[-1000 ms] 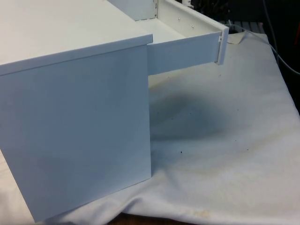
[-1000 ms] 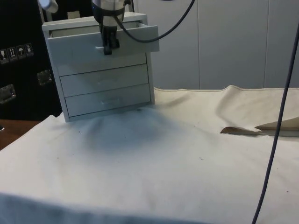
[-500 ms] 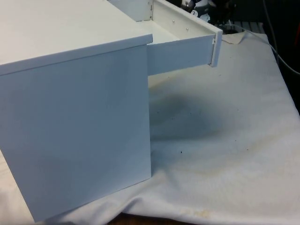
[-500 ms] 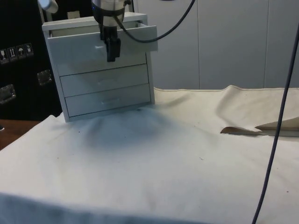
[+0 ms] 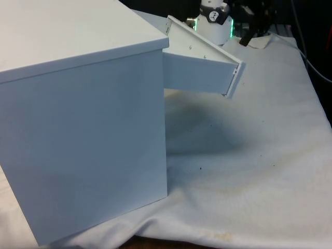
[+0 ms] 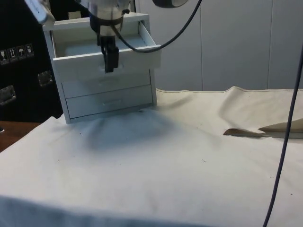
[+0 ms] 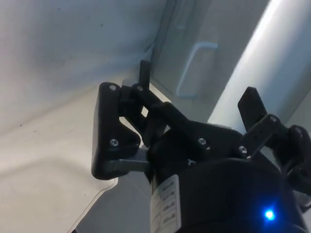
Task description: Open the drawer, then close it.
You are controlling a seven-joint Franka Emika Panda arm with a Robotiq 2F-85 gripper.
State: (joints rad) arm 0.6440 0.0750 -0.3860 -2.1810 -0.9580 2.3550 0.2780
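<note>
The chest (image 6: 102, 71) is plain white all over, and so is its top drawer (image 6: 106, 59), with no pattern on either. The drawer handles (image 7: 194, 68) are the same white as the fronts. The gripper (image 6: 110, 59) is black. The cloth (image 6: 156, 170) is off-white, with small dark specks and a faint yellowish stain at its near edge. The cable (image 6: 284, 137) is dark grey.
</note>
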